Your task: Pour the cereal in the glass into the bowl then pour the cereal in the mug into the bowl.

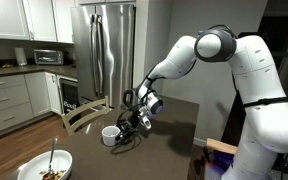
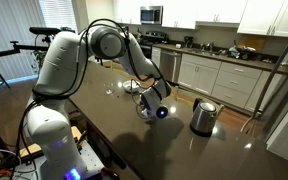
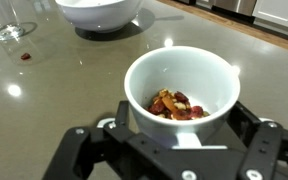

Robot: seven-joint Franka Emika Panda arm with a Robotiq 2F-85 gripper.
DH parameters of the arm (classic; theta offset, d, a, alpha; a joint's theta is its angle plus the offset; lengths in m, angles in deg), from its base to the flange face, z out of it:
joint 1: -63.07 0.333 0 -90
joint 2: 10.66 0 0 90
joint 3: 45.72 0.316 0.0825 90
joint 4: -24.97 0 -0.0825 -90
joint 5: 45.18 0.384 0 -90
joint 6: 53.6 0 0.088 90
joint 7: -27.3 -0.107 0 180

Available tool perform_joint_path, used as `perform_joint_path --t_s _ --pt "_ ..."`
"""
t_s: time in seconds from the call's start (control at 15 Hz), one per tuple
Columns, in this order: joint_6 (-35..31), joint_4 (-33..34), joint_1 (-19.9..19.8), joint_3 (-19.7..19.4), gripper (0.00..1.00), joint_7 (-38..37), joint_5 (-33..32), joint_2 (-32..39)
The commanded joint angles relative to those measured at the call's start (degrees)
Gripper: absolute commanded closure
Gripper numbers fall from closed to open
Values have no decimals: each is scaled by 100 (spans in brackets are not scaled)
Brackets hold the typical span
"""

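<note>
In the wrist view a small white mug [image 3: 181, 78] holds brown and red cereal [image 3: 176, 104] at its bottom. My gripper [image 3: 174, 135] is open, one finger [image 3: 82, 150] to the left of the mug and one to the right, neither clearly touching it. Beyond the mug stands the wide white bowl [image 3: 99, 12], and the clear glass [image 3: 8, 22] is at the upper left. In an exterior view the bowl [image 1: 34, 165] with cereal and a spoon sits near the table's front, and the gripper [image 1: 134, 124] hangs at the mug [image 1: 110, 134]. The gripper [image 2: 150, 106] also shows low over the table.
One loose cereal piece [image 3: 25, 56] lies on the dark table [image 3: 54, 100] near the glass. A steel kettle [image 2: 203, 115] stands beyond the gripper. A wooden chair [image 1: 84, 114] is at the table's far side, with a steel fridge [image 1: 109, 50] behind.
</note>
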Motion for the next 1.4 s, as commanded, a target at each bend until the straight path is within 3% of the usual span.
perform_joint_path --t_s 0.0,0.8,1.27,1.33 --pt "389 119 -137 26 0 203 192 214" --pt "889 324 -106 70 0 147 184 536" --pt "850 292 -82 39 0 70 67 491" --pt "837 280 -81 27 6 64 49 472"
